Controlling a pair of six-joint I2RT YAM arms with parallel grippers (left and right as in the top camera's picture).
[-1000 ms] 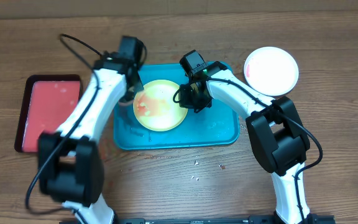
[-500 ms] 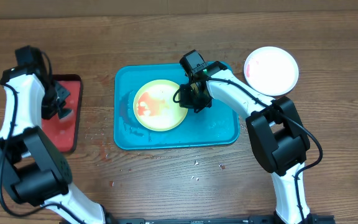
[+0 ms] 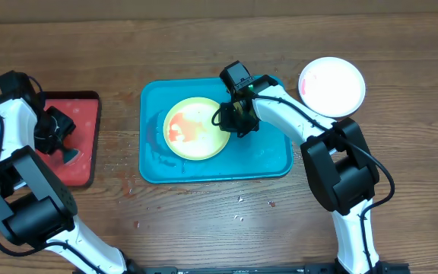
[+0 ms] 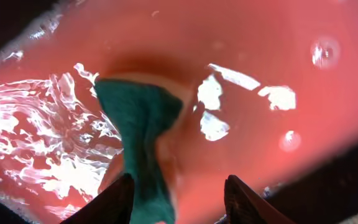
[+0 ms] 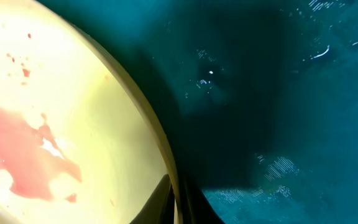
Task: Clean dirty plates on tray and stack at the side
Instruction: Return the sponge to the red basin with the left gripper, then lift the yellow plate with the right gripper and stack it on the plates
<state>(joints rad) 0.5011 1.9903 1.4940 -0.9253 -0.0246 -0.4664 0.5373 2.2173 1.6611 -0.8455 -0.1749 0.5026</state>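
Observation:
The yellow-green plate (image 3: 196,129), smeared with red sauce, lies on the teal tray (image 3: 272,160). My right gripper (image 3: 235,122) is shut on its right rim; in the right wrist view the fingers (image 5: 174,183) pinch the plate (image 5: 61,124) edge over the tray (image 5: 278,93). The white plate (image 3: 331,86) sits on the table at the right. The pale blue plate is not plainly seen. My left gripper (image 3: 58,144) has let go of a green sponge (image 3: 72,157) in the red tray (image 3: 86,114). In the left wrist view the sponge (image 4: 145,124) lies in red liquid between the fingers (image 4: 179,180).
The red tray (image 4: 260,50) holds reddish water and stands at the table's left. Small crumbs (image 3: 242,202) lie on the wood in front of the teal tray. Wet streaks mark the teal tray floor.
My left arm swung from the yellow-green plate to the red tray with the sponge, then lowered it into the liquid. The right gripper and plate have not moved.

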